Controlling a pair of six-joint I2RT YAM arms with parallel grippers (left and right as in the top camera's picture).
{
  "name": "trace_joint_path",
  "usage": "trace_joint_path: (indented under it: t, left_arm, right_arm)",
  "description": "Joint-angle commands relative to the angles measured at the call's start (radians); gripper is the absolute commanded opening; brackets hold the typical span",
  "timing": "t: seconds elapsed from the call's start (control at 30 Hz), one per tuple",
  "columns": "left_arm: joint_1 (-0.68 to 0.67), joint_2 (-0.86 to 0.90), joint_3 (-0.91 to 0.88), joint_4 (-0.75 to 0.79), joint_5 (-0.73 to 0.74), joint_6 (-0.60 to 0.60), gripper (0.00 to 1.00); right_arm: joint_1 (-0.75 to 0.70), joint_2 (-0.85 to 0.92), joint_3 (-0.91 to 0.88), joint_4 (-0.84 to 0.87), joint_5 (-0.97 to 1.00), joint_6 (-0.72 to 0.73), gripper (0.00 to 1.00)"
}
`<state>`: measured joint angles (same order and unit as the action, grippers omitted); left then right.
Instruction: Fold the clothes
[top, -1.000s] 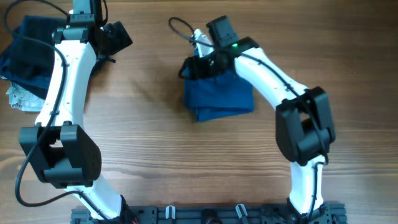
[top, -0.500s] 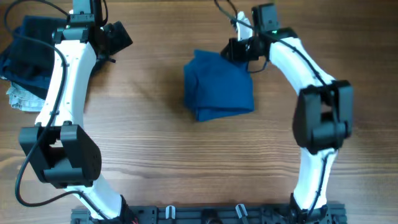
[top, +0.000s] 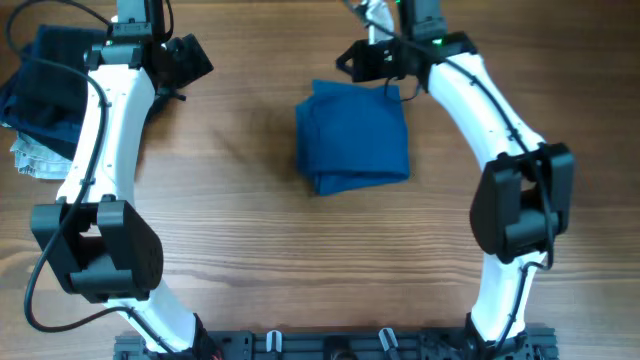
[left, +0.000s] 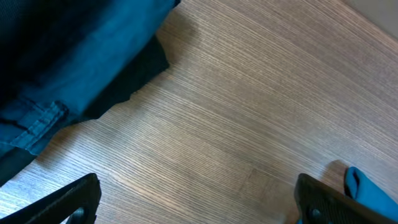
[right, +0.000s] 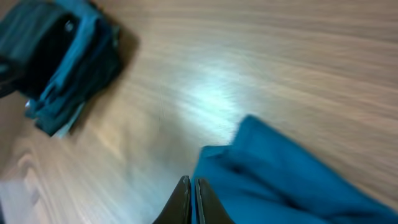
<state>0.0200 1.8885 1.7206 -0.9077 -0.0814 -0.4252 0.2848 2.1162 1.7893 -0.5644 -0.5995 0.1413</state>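
The clothes, a mid-blue T-shirt (top: 352, 135), lie folded into a compact rectangle in the middle of the table. My right gripper (top: 348, 60) hovers just beyond the shirt's far edge. In the right wrist view its fingertips (right: 191, 186) are pressed together with nothing between them, and the shirt (right: 292, 180) lies to their right. My left gripper (top: 195, 58) is at the far left, away from the shirt. Seen from the left wrist, the left gripper (left: 199, 205) is wide open over bare wood, with a sliver of the blue shirt (left: 362, 188) at the lower right.
A pile of dark navy and black garments (top: 45, 80) sits at the table's far left edge, with a whitish patterned cloth (top: 30, 155) under its near side. The pile (left: 74, 50) fills the top left of the left wrist view, and the right wrist view also shows this pile (right: 62, 68).
My right gripper has left the shirt's far-left corner, risen and moved back beyond the shirt, and shut empty. The shirt now lies flat. The left arm has not moved.
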Motion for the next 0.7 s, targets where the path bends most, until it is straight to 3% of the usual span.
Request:
trace_joint_path:
  t: [0.0,0.2,0.37,0.43,0.57,0.67]
  left_arm:
    - [0.003,0.005,0.002,0.003,-0.006,0.002,1.0]
    - [0.003,0.005,0.002,0.003,-0.006,0.002,1.0]
    - [0.003,0.005,0.002,0.003,-0.006,0.002,1.0]
    - [0.003,0.005,0.002,0.003,-0.006,0.002,1.0]
    - [0.003,0.005,0.002,0.003,-0.006,0.002,1.0]
    - [0.003,0.005,0.002,0.003,-0.006,0.002,1.0]
  right_arm:
    - [0.079,0.06,-0.017,-0.02,0.06,0.019,0.04]
    - [0.173,0.218,-0.017,0.007,0.263,0.063,0.04]
    - [0.174,0.242,0.0,0.028,0.238,0.064,0.04]
    - [0.172,0.179,0.021,0.017,0.118,-0.003,0.04]
    - [0.166,-0.028,0.021,-0.226,0.112,-0.039,0.04]
    - [0.166,-0.036,-0.006,-0.373,0.131,-0.067,0.04]
